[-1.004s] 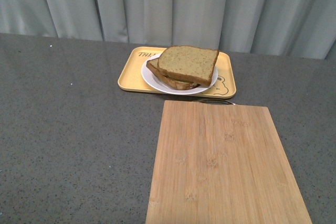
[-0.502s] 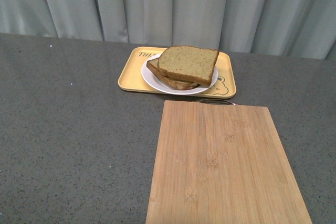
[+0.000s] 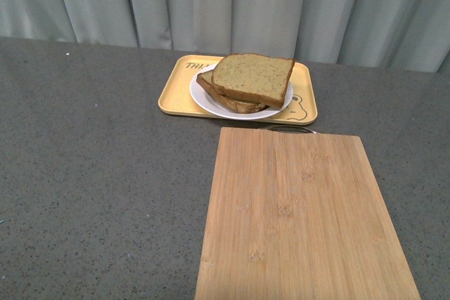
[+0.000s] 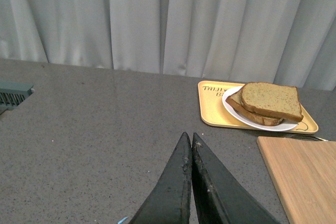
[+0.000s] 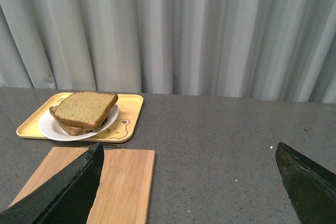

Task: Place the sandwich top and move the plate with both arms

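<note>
From the front view, neither arm shows at all. The sandwich top (image 3: 252,77) lies as the upper slice of a stack, resting on another slice of bread (image 3: 226,98) that pokes out beneath it toward the left. Both sit on the plate (image 3: 206,102), and the plate sits inside the yellow tray (image 3: 174,95) at the far side of the grey table (image 3: 98,173). Just this side of the tray lies a bamboo cutting board (image 3: 302,219), its far edge near the tray but not touching it. Pale curtains (image 3: 225,5) hang behind.

From the left wrist view, the left gripper (image 4: 190,141) is clenched: its two dark fingers (image 4: 176,187) press together along their length to the tips, with nothing between them. It hangs over bare table (image 4: 94,129), well apart from the tray (image 4: 210,114) and the sandwich top (image 4: 272,99), which sits on the plate (image 4: 231,111) far off. A corner of the cutting board (image 4: 302,174) shows at the side.

From the right wrist view, the right gripper (image 5: 189,153) is spread wide, one finger (image 5: 68,192) at either edge of the picture, grasping nothing and touching nothing. One finger overlaps the cutting board (image 5: 126,182) in the picture; whether it touches I cannot tell. The sandwich top (image 5: 86,108) on the plate (image 5: 48,127) in the tray (image 5: 131,111) lies beyond, well clear.
</note>
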